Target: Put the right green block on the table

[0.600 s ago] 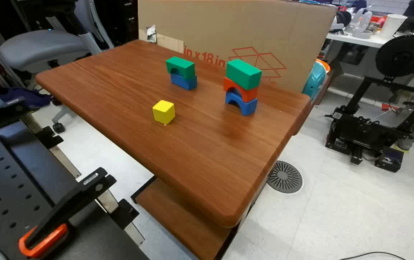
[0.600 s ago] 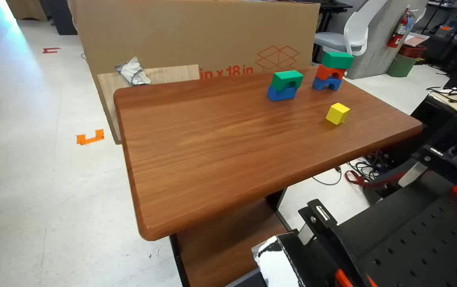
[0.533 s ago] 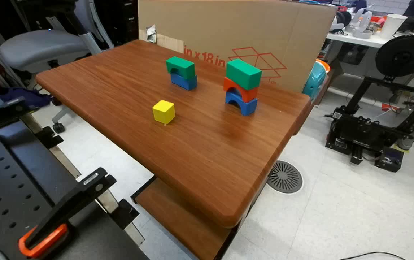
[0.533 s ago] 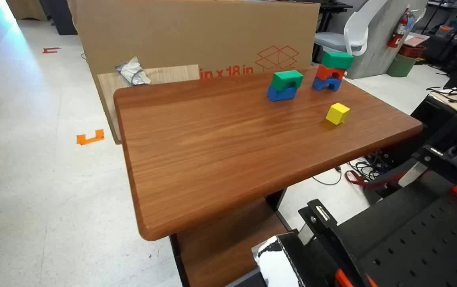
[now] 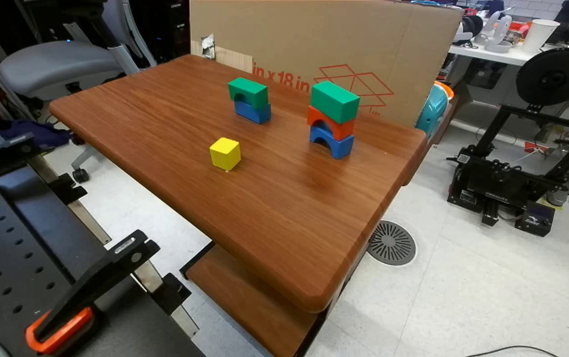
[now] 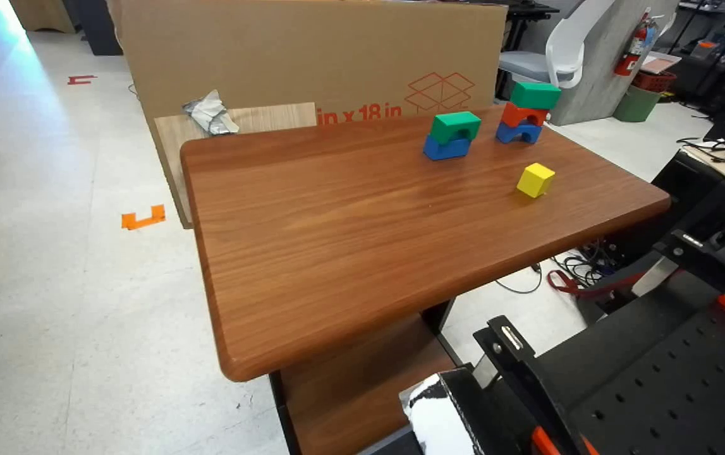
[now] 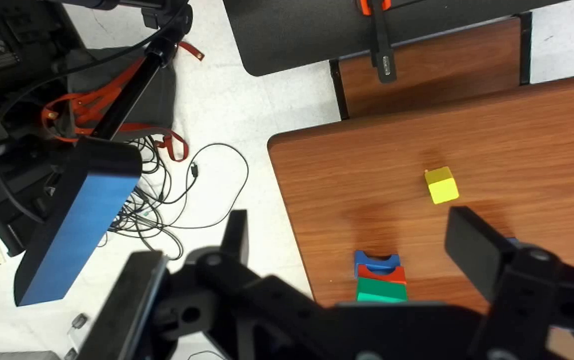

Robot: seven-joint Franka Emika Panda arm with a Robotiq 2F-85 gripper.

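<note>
I can read red print (image 5: 287,79) on the big cardboard box (image 5: 324,34) in both exterior views — "in x 18 in" — with a red line drawing (image 5: 354,74) like an open carton just beside it. Smaller red marks (image 5: 374,112) below the drawing, and the pale label (image 5: 125,246) on a black clamp (image 5: 91,285), I can't make out.

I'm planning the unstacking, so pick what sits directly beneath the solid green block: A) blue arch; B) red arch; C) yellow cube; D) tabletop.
B: in both exterior views the solid green block rests on the red arch, with the blue arch below that.
</note>
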